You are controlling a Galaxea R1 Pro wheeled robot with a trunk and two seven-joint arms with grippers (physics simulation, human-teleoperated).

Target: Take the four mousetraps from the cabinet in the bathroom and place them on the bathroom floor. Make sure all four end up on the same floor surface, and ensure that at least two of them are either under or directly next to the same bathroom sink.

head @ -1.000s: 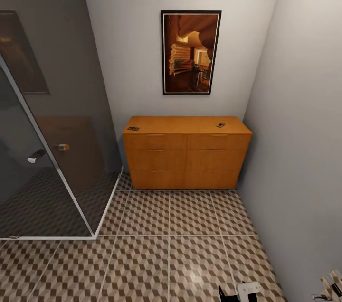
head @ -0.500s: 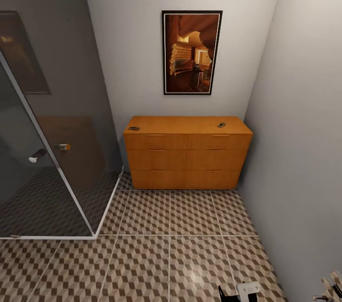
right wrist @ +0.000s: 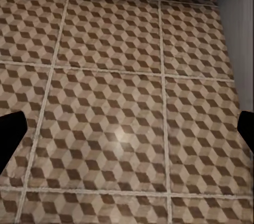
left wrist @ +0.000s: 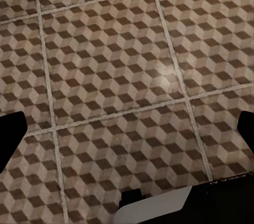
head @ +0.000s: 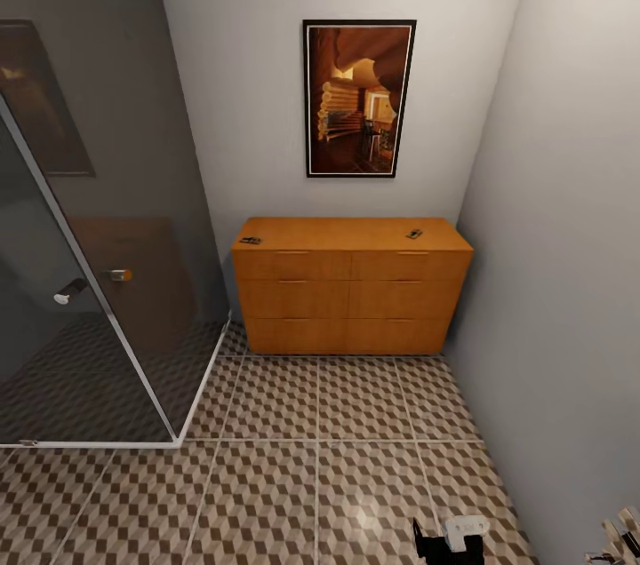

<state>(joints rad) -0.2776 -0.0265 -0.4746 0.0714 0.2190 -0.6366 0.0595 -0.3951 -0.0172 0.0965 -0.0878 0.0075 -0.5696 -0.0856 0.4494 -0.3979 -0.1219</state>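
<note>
Two mousetraps lie on the flat top of the cabinet (head: 351,285): one mousetrap (head: 250,241) at its left front corner, the other mousetrap (head: 414,234) near the right end, well apart from each other. The cabinet stands against the back wall under a framed picture (head: 359,99), its right end just beside the side wall (head: 569,236) and its left end near the glass shower enclosure (head: 98,218). The bathroom floor (head: 311,458) lies open between the enclosure's sill and the side wall. In the wrist views, the left gripper (left wrist: 127,129) and right gripper (right wrist: 127,129) each hang spread wide over tiles, holding nothing.
</note>
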